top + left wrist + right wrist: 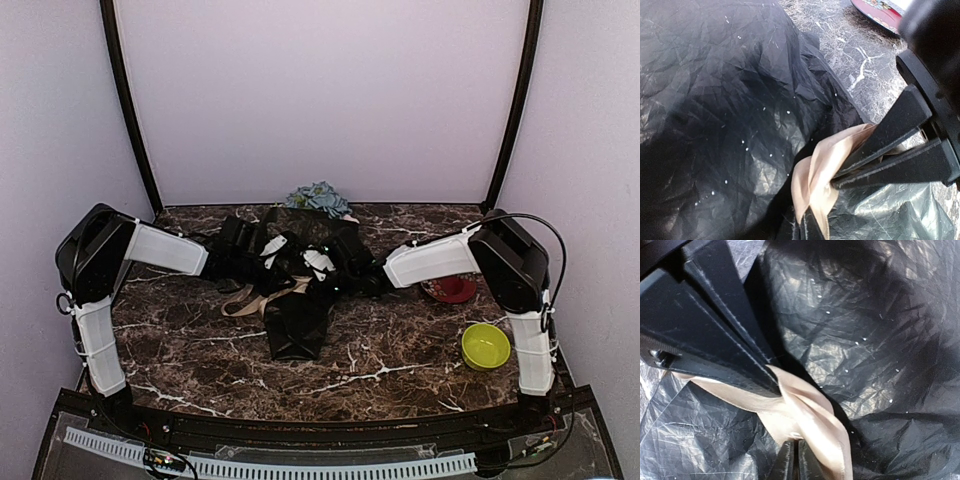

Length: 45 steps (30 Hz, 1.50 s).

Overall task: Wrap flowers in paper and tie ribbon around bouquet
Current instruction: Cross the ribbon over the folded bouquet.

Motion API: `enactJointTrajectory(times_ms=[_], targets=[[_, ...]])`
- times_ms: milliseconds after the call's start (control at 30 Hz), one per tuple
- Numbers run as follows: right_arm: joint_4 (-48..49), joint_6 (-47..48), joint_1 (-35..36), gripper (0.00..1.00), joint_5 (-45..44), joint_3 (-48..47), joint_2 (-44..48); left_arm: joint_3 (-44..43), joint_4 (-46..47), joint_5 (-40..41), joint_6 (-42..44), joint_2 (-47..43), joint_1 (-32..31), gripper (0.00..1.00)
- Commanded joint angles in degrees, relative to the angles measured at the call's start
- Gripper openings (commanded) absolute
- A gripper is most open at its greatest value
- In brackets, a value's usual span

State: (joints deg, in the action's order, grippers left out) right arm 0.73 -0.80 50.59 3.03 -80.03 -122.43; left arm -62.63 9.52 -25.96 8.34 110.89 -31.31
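Against the crinkled black paper cone (740, 125), your left gripper (774, 384) and right gripper (834, 181) both clamp the flat beige satin ribbon (810, 415); it looks soft and slippery, so pinch its broad faces.

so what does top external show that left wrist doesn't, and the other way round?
Only top external: the flowers sticking out at the far end of the paper, a green bowl near the right arm, and both arms meeting over the paper.
Only left wrist: the left gripper shut on a fold of the ribbon, with the pinch seen up close.
Both: the paper, the ribbon, the red plate and the marbled table.
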Motion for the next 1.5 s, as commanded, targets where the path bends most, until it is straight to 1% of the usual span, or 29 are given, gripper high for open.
enactJointTrajectory(times_ms=[0, 33, 233, 600, 833, 933, 1000, 1100, 1167, 1300, 1400, 1467], targets=[[-0.19, -0.76, 0.0, 0.02, -1.25, -1.75, -1.19, -1.09, -0.29, -0.76, 0.09, -0.12, 0.44, 0.0], [-0.36, -0.78, 0.01, 0.0, -1.06, -1.83, -1.1, -1.09, -0.3, -0.7, 0.1, -0.17, 0.42, 0.0], [-0.64, -0.9, 0.03, 0.0, -0.86, -1.61, -0.24, -1.46, -0.22, -0.76, -0.15, -0.15, 0.54, 0.0], [-0.66, -4.64, -0.96, 0.08, 1.53, -5.26, -2.11, -2.74, 0.2, -0.35, -0.48, -0.52, 0.52, 0.02], [-0.87, -6.14, -1.6, 0.13, 2.86, -7.18, -3.29, -3.53, -0.65, 2.72, 0.04, 0.31, 0.47, 0.12], [-1.68, -5.76, -1.59, 0.17, 3.02, -8.39, -4.29, -4.67, -1.8, 4.24, 0.59, 1.13, 0.51, 0.13], [-2.23, -5.59, -1.63, 0.18, 3.26, -9.08, -4.97, -5.23, -2.64, 4.58, 1.09, 1.78, 0.47, 0.15], [-2.81, -5.54, -1.61, 0.19, 3.26, -9.52, -5.64, -5.36, -4.01, 4.26, 2.25, 1.94, 0.48, 0.22], [-2.75, -5.73, -1.63, 0.18, 3.26, -9.53, -5.89, -4.65, -4.11, 3.09, 3.13, 1.21, 0.51, 0.26], [-3.11, -5.97, -1.71, 0.07, 4.69, -10.17, -6.47, -2.57, -2.5, 1.11, 5.06, -1.11, 0.47, 0.36], [-3.59, -5.9, -1.7, 0.01, 5.6, -10.23, -6.36, -2.24, -3.7, 0.8, 7.87, -2.63, 0.53, 0.42], [-4.16, -5.66, -1.69, 0.0, 7.0, -10.15, -6.04, -2.25, -4.92, 0.28, 10.31, -3.51, 0.52, 0.45]])
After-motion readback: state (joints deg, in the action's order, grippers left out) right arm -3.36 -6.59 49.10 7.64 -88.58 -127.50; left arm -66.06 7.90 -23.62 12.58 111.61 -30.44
